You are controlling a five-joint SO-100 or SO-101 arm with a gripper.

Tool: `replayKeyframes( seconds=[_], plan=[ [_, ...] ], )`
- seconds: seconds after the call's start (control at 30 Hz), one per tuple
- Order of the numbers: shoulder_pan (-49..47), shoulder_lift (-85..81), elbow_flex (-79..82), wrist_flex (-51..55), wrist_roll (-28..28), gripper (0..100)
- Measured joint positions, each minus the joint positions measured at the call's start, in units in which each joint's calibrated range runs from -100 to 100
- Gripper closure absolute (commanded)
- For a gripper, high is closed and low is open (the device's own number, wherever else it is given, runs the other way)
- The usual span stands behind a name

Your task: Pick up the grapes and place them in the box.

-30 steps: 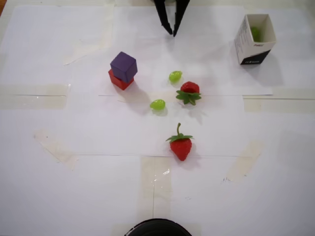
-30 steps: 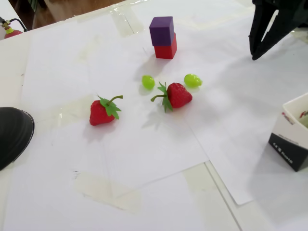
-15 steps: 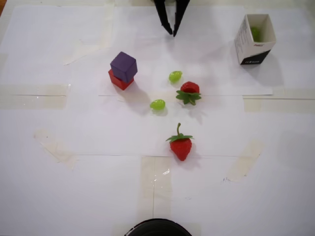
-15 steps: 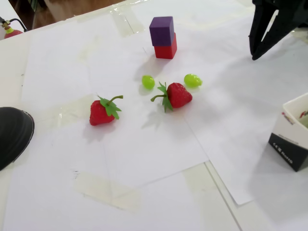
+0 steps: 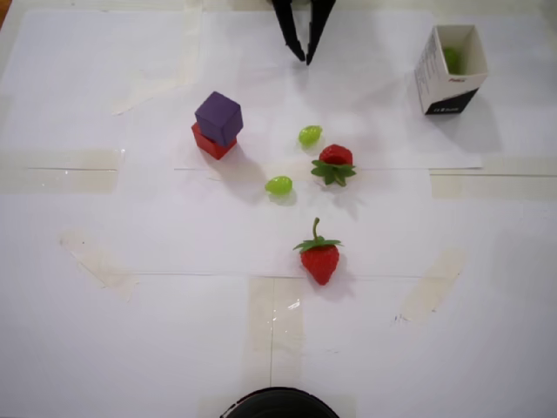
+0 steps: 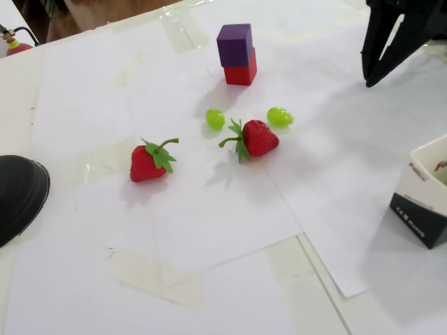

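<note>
Two light-green grapes lie loose on the white paper: one [image 5: 310,135] [image 6: 279,116] just beside a strawberry, the other [image 5: 278,185] [image 6: 215,118] a little apart from it. Another grape [image 5: 452,59] rests inside the white box [image 5: 432,71] [image 6: 419,190], which stands upright at the top right of the overhead view. My black gripper [image 5: 305,61] [image 6: 367,81] hangs at the top centre of the overhead view, well away from the loose grapes and left of the box. Its fingertips are together and hold nothing.
A purple cube stacked on a red cube [image 5: 217,124] [image 6: 237,54] stands left of the grapes. Two red strawberries [image 5: 334,163] [image 5: 319,257] lie near the middle. A dark round object [image 5: 278,404] [image 6: 17,195] sits at the table's near edge.
</note>
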Motion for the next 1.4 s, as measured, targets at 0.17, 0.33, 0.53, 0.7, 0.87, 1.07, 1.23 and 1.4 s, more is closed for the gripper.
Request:
replayKeyframes(
  seconds=[0.17,0.33,0.53,0.7,0.87,1.07,1.23,1.4],
  plan=[
    [0.0,0.0,0.0,0.0,0.0,100],
    [0.0,0.0,0.0,0.0,0.0,100],
    [0.0,0.4,0.0,-0.5,0.0,100],
    [0.0,7.6,-1.9,-4.0,1.4,100],
    [0.0,20.0,-15.3,-4.3,3.3,100],
    [0.0,41.3,-37.9,-3.6,5.4,100],
    [0.6,61.0,-52.9,-0.4,4.9,100],
    [0.7,76.4,-60.1,-1.2,4.2,100]
  ],
)
